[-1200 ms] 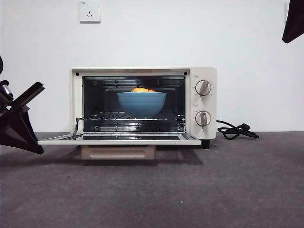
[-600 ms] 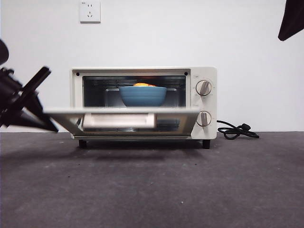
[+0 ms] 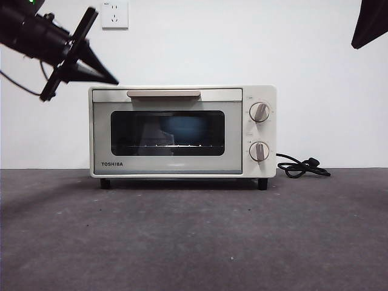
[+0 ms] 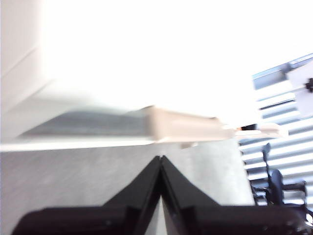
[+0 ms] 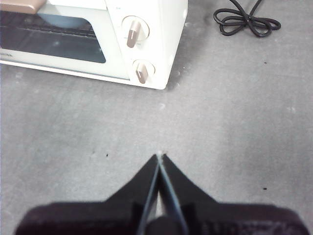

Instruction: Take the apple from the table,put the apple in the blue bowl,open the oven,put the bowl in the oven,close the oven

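Left hand [image 3: 112, 80]: upper left of the front frame, arm entering from the top left corner, tips angled down and rightward, jaws pressed together, holding nothing. Right hand [image 5: 160, 157]: black tip only at upper right corner in front view, jaws together, empty.

I'm looking at a staged lab bench: bare white wall [image 3: 242, 42], lone wall socket [image 3: 114, 14], plain grey table [image 3: 194, 236].

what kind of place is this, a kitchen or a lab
Probably a lab test bench, not a kitchen: a cream-white TOSHIBA toaster oven stands alone on a dark grey matte table against a bare white wall with one socket.
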Motion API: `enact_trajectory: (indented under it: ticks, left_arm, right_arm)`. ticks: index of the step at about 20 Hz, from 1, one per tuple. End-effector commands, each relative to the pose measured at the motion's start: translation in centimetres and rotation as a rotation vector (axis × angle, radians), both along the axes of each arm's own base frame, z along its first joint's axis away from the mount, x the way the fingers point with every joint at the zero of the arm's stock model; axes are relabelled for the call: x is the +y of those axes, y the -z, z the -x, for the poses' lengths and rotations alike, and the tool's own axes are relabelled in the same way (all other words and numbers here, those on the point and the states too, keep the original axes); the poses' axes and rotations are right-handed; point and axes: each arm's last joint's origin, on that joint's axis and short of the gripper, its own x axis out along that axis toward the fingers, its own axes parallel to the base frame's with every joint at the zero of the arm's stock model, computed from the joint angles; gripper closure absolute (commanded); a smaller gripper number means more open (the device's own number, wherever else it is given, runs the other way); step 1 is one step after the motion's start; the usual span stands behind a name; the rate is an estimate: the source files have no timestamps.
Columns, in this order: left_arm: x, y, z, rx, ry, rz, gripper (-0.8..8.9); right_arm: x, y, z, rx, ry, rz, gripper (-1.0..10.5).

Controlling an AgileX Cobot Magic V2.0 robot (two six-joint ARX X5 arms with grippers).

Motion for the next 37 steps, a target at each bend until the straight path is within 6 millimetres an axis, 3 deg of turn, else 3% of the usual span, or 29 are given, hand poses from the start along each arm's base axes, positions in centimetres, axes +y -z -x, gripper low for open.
enact_trajectory:
  ticks: [1, 5, 9, 14, 18, 22, 25, 35, 37]
  left_arm:
    - [-1.0, -0.6, 0.1, -0.018, 0.104, 0.046, 8.18]
    - [-2.6, -1.9, 2.4, -0.054, 0.256, 0.014, 8.18]
    - [-4.1, -3.1, 7.4, -0.064, 0.348, -0.277, 8.18]
    - [-5.8, -6.2, 13.5, -0.121, 0.308, -0.586, 8.18]
    - [-6.8, -8.8, 17.5, -0.249, 0.254, -0.676, 8.18]
    - [-7.1, -9.5, 20.5, -0.265, 0.284, -0.72, 8.18]
    - [-6.9, -9.6, 21.1, -0.254, 0.308, -0.716, 8.18]
    - [-7.4, -10.2, 20.4, -0.339, 0.27, -0.673, 8.17]
    - [-6.5, -10.9, 20.6, -0.388, 0.236, -0.684, 8.18]
  right_arm:
    - [0.1, 0.1, 0.0, -0.006, -0.001, -0.018, 9.5]
    - [0.2, 0.2, 0.0, 0.009, -0.041, -0.044, 9.5]
    - [0.1, 0.7, 0.4, 0.078, -0.056, -0.031, 9.5]
    - [0.0, 1.0, 0.7, 0.12, -0.055, -0.017, 9.5]
    - [0.0, 1.1, 0.8, 0.135, -0.054, -0.012, 9.5]
    - [0.0, 1.2, 0.8, 0.137, -0.048, -0.016, 9.5]
    - [-0.1, 1.2, 0.8, 0.134, -0.041, -0.01, 9.5]
    - [-0.1, 1.1, 0.8, 0.134, -0.041, -0.01, 9.5]
    - [-0.1, 1.2, 0.8, 0.134, -0.04, -0.009, 9.5]
